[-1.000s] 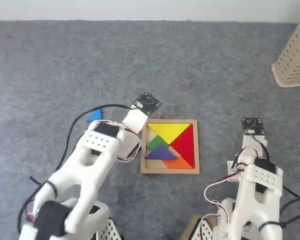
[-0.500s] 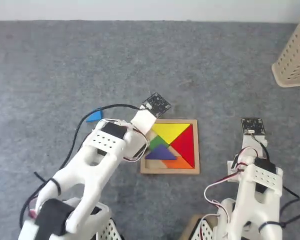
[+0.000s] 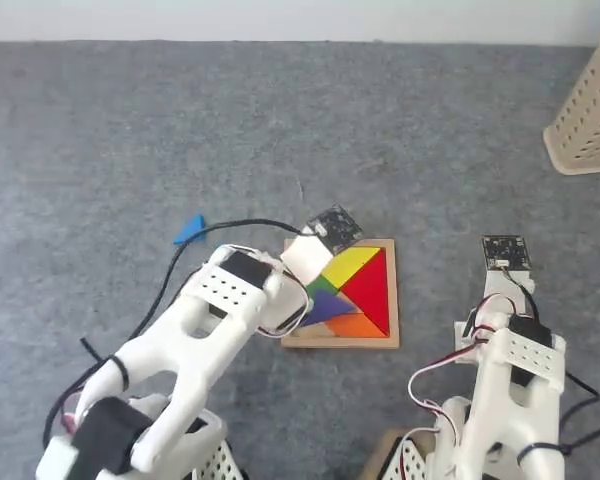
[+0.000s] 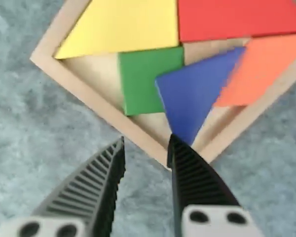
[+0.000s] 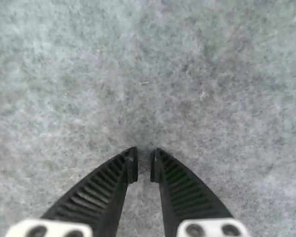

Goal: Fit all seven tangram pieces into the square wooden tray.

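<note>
On a grey felt-covered table (image 3: 100, 130), a square wooden tray (image 3: 340, 343) lies flat just below the centre of the frame. A small blue triangular piece (image 3: 188, 230) lies on the felt to its left, well apart. A beige perforated container (image 3: 590, 110) stands at the upper right edge.

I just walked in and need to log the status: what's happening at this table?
The left arm's gripper is turning the purple-blue triangle with a fingertip, jaws open and empty, at a corner of the wooden tray. The tray holds a yellow triangle, red triangle, green square, purple-blue triangle and orange piece, with bare wood showing between them. A small blue piece lies on the carpet outside the tray. The right gripper sits off to the side over the carpet, jaws slightly open and empty.
</note>
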Robot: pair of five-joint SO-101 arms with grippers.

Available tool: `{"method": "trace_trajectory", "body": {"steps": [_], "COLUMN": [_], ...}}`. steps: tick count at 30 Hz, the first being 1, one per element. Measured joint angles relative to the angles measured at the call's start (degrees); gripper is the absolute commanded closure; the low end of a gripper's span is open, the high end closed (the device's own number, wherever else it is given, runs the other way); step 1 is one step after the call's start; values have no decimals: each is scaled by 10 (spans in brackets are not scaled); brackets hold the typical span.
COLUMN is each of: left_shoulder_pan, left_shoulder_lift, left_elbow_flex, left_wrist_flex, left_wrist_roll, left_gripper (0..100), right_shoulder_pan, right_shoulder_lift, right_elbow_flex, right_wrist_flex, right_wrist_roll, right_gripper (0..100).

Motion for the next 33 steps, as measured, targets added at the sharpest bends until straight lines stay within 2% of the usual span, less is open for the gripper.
{"method": "trace_trajectory", "body": {"steps": [8,16,19,24,29,33], "left_shoulder_pan": [67,62,62,77,97,96], "left_shoulder_lift": [1,1,5,34,134,146], "left_elbow_flex": [-37,-135,-179,-182,-206,-235], "left_wrist_flex": [98,141,135,88,80,80], "left_wrist_roll": [-2,-3,-4,-4,-22,-28], "left_gripper": [867,867,867,866,866,865], "right_shoulder_pan": [0,0,0,0,0,0], "right_shoulder_lift": [0,0,0,0,0,0], "right_elbow_flex": [0,0,0,0,0,0], "right_wrist_flex": [0,0,0,0,0,0], "right_wrist_roll": [2,2,2,2,2,2], "right_gripper": [915,915,915,915,915,915]}}
